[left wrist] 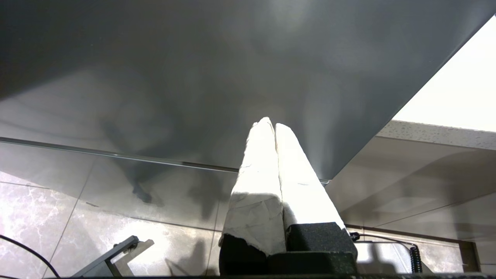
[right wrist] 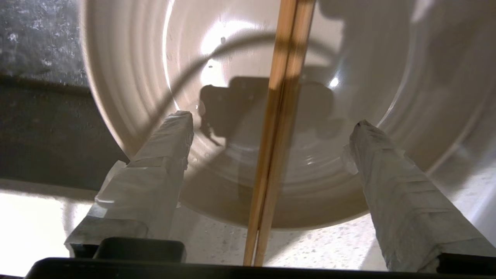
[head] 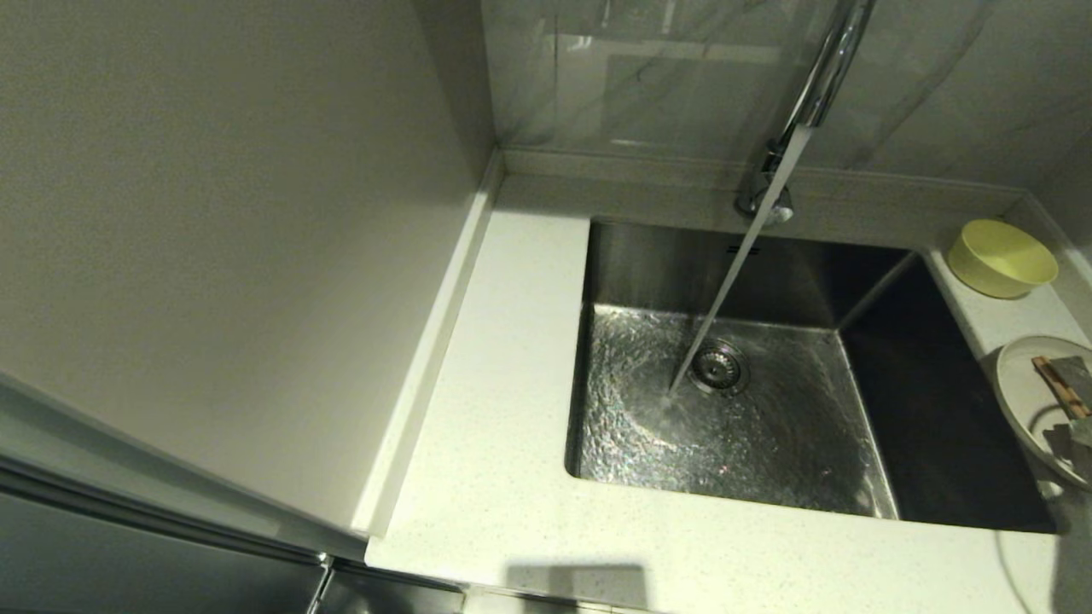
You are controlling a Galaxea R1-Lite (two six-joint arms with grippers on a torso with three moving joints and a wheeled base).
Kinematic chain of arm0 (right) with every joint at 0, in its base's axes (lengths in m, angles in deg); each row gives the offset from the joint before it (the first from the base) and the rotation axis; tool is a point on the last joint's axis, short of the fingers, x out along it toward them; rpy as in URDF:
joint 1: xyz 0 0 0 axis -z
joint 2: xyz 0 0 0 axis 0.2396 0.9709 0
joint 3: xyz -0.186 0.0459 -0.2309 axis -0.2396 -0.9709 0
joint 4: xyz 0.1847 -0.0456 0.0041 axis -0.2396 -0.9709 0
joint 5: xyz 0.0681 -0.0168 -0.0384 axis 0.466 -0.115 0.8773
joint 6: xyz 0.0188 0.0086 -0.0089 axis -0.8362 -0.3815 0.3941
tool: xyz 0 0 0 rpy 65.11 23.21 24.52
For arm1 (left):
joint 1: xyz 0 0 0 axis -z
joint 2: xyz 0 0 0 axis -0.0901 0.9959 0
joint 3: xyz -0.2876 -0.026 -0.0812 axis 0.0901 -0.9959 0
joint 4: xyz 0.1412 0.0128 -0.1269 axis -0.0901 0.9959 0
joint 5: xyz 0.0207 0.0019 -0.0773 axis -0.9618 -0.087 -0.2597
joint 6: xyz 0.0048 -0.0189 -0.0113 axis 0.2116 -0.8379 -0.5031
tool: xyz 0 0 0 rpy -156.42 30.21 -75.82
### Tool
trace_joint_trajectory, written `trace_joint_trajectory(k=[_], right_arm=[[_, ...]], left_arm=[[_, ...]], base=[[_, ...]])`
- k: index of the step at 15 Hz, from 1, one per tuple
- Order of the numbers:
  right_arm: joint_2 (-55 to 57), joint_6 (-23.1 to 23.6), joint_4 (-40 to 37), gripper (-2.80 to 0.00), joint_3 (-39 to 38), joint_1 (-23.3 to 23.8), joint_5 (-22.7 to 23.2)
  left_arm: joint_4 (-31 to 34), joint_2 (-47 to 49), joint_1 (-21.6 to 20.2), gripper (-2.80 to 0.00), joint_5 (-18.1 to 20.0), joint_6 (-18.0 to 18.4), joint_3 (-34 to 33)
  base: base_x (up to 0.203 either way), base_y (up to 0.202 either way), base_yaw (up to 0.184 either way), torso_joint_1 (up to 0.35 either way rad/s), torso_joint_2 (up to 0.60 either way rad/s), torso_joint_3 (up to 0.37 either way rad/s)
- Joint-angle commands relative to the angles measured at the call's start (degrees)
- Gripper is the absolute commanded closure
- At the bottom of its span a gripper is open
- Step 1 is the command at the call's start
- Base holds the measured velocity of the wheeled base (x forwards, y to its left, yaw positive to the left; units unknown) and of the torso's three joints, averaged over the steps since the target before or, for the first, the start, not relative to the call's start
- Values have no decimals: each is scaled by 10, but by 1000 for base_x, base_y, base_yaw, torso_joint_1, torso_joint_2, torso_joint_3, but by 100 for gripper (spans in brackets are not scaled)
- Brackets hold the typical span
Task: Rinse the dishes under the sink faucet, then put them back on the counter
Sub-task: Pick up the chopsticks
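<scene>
Water runs from the chrome faucet [head: 823,85] into the steel sink [head: 768,443], landing near the drain [head: 719,367]. The yellow-green bowl [head: 1002,256] stands on the counter [head: 503,426] right of the basin, at the back. Nearer, at the right edge, lies the off-white plate [head: 1019,375] [right wrist: 128,77] with the wooden chopsticks [head: 1058,388] [right wrist: 277,135] across it. My right gripper [head: 1071,409] [right wrist: 272,121] hovers open just over the plate, one finger on each side of the chopsticks, not touching them. My left gripper [left wrist: 270,123] is shut and empty, parked low, away from the counter.
A tall grey wall panel [head: 213,213] borders the counter on the left. A tiled backsplash [head: 648,77] rises behind the sink. The left wrist view shows a dark cabinet front [left wrist: 193,77] and floor tiles [left wrist: 46,224].
</scene>
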Motion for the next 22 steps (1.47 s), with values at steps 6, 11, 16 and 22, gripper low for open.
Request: trace_joint_trajectory(k=[6,11,16,22], right_arm=[[39,0,-7,-280,-1,-8,-3],[49,0,-10,0,20,-26,-21],[48,-4,-14,0,31,-30,-23],[23,-33,-30,0,53,-31,-21]], left_arm=[[0,-1,0,0,0,0,0],[0,-1,0,0,0,0,0],[0,-1,0,0,0,0,0],[0,-1,0,0,0,0,0]], base=[[0,0,0,0,0,0],[0,0,0,0,0,0],[0,0,0,0,0,0],[0,0,0,0,0,0]])
